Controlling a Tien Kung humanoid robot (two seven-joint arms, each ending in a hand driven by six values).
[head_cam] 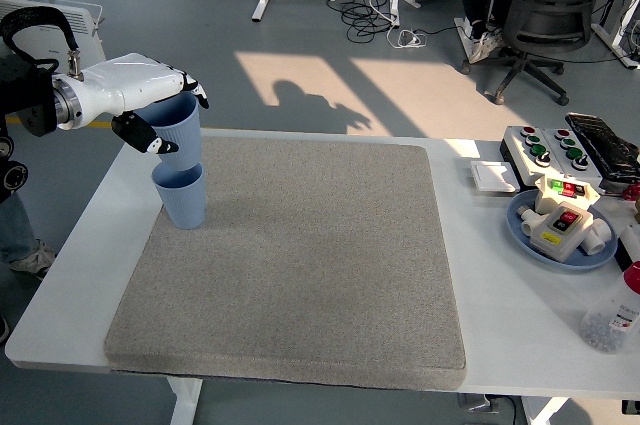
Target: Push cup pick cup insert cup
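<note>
Head view: left hand (150, 110) holds a blue cup (180, 130), fingers above and thumb below its rim, wrapped on the upper wall. Directly below the hand a second blue cup (183, 195) stands upright on the grey mat (300, 255), near its far left corner. The held cup's base looks to be at or just inside the standing cup's mouth; I cannot tell how deep.

Judgement, insertion step: keep the held cup upright and centred over the lower one, lower straight down, release only once it seats. A sideways drift could tip the standing cup, which nothing steadies.

Pose: black forearm (105, 90) comes in roughly level from the left edge, above table height, palm turned toward the cup. Right hand not visible.
</note>
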